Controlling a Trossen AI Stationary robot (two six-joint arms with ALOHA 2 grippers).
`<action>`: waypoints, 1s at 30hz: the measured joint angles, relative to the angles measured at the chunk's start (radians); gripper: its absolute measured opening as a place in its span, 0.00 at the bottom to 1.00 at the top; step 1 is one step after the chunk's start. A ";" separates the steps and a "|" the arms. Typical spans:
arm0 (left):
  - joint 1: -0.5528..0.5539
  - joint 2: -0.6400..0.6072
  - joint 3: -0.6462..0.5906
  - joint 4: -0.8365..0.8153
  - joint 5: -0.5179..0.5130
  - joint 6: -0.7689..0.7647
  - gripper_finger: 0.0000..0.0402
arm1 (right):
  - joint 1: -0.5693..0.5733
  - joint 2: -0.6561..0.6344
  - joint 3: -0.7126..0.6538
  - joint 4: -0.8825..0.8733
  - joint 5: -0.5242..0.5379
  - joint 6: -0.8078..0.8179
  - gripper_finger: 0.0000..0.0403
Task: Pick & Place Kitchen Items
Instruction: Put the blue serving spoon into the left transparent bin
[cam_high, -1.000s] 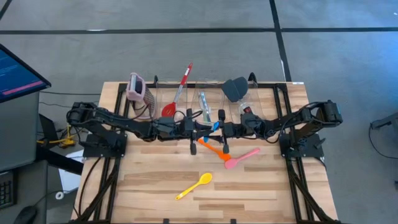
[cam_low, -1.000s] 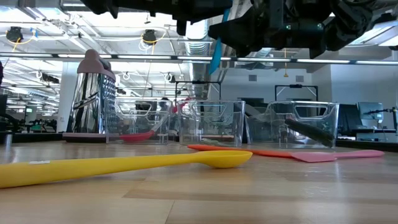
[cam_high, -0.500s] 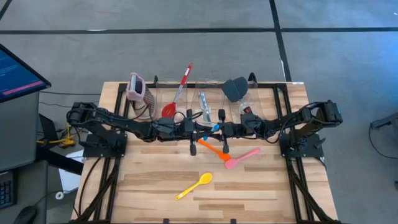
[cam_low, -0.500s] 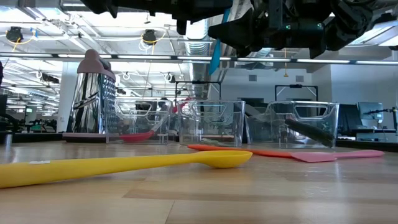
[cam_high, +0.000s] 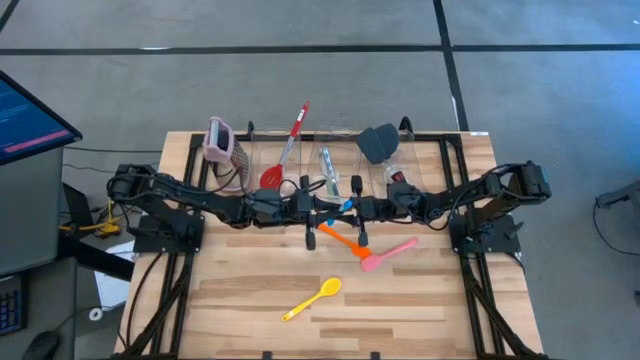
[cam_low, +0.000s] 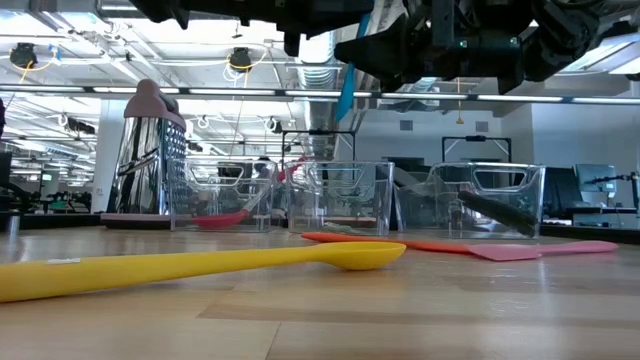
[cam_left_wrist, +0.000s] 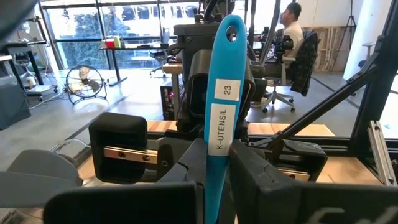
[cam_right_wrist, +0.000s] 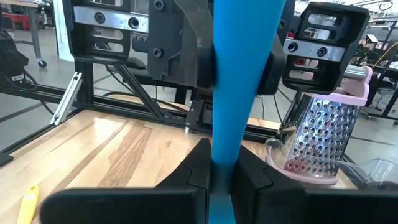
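Blue spoon, flat glossy handle with white "K-UTENSIL 23" label, held mid-air at frame centre; left gripper and right gripper both clamp it.

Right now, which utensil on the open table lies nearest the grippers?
The orange spatula, right under the grippers; the pink spatula and yellow spoon lie farther out.
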 joint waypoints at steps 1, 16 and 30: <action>0.000 -0.001 0.000 0.000 0.000 -0.001 0.06 | 0.000 0.000 0.000 -0.001 0.000 0.000 0.06; -0.001 -0.018 0.003 0.008 -0.047 -0.007 0.31 | -0.001 0.001 0.000 -0.024 0.005 -0.007 0.06; -0.001 -0.018 0.003 0.003 -0.053 -0.004 0.35 | -0.001 0.001 0.000 -0.024 0.000 -0.004 0.06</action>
